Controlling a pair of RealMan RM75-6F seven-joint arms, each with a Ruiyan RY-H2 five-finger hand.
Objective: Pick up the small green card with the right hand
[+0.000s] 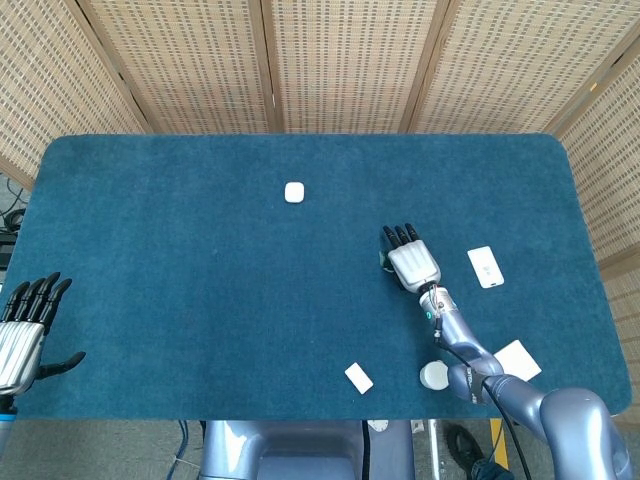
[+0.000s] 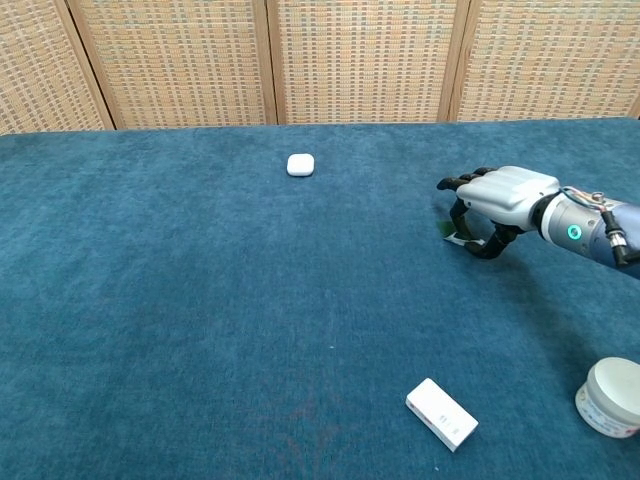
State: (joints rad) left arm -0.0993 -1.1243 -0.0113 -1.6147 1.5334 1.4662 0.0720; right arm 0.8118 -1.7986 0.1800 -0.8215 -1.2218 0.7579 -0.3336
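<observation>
right hand [image 2: 505, 198] palm down, fingers curled, pinching small green card [image 2: 452, 236] at table [image 2: 200, 300]; left hand [image 1: 22, 325] spread, empty

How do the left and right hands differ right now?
The right hand is out over the table's right half, fingers curled down around the small green card; the left hand sits at the table's near left edge with nothing near it. The right hand's fingers bend downward; the left hand's are straight and apart. The chest view shows only the right hand. Both have pale backs and dark fingers.
</observation>
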